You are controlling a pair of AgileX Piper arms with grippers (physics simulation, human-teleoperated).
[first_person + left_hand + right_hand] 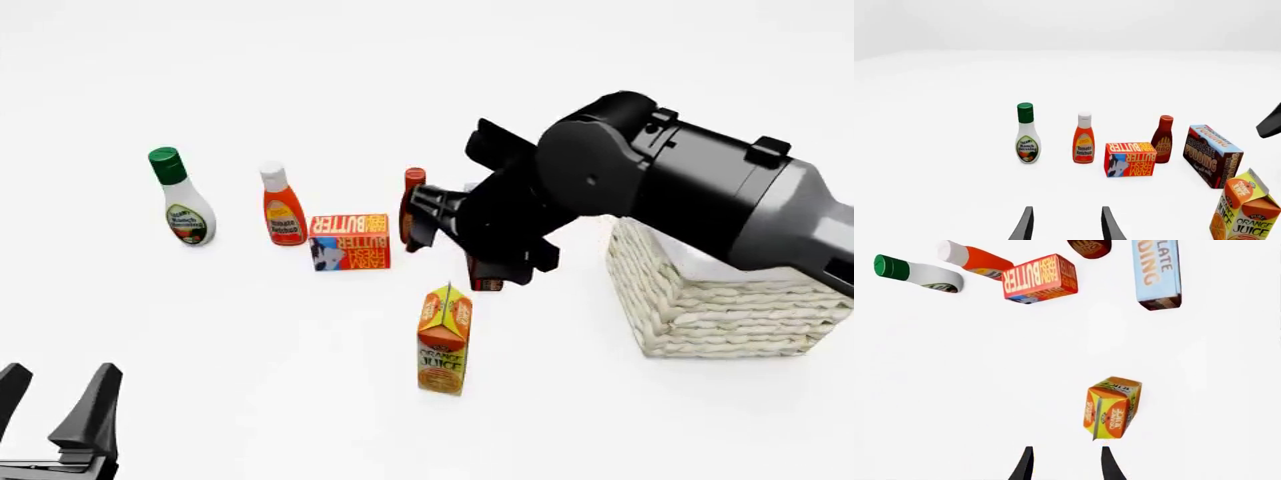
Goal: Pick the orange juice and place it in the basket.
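Front view: gable-top orange juice (443, 341) upright; woven basket (721, 300) right; both jaws parted, empty.

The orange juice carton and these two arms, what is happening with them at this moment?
The right gripper hangs open above the orange juice, which stands upright and untouched on the table. The basket waits off to the carton's right. The left gripper sits open and idle at the near left. Behind the carton stand the other groceries, including the butter box and the ranch dressing.
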